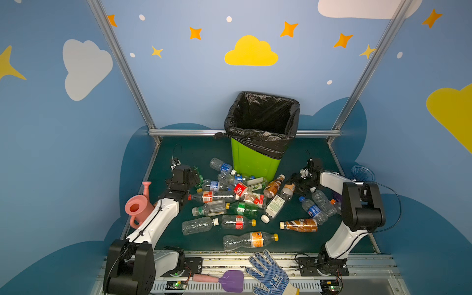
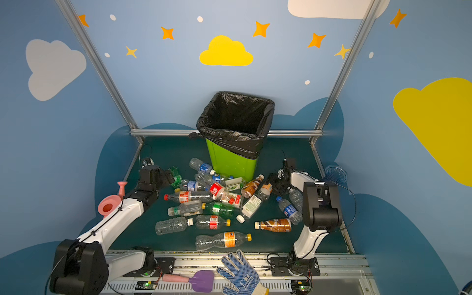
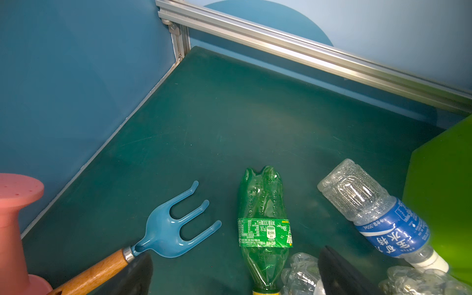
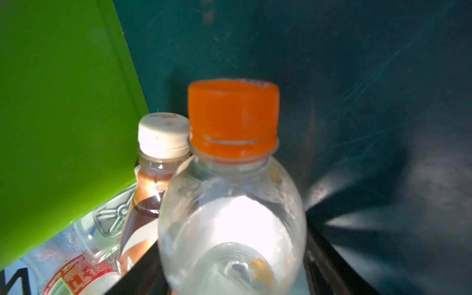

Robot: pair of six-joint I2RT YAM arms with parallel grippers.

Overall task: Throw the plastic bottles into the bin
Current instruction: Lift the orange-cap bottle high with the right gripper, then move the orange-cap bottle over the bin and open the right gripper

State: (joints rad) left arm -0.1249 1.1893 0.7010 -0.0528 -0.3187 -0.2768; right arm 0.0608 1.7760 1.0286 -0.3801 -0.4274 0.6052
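Several plastic bottles [image 1: 240,204] lie heaped on the green mat in front of the lime-green bin [image 1: 252,163] with its black bag. At the heap's right edge my right gripper [image 1: 296,182] is shut on a clear bottle with an orange cap [image 4: 232,194]; both black fingers [image 4: 329,265] press its sides. A brown bottle with a white cap [image 4: 161,143] lies against it, next to the bin [image 4: 63,102]. My left gripper [image 3: 237,278] is open at the heap's far left. A crushed green bottle [image 3: 263,204] lies between its fingers, untouched.
A pink watering can [image 1: 138,204] stands by the left arm, and a blue hand rake [image 3: 173,229] lies beside the green bottle. A blue ribbed vase [image 1: 362,173] sits behind the right arm. A dotted glove [image 1: 268,273] and a purple trowel [image 1: 231,281] lie on the front rail.
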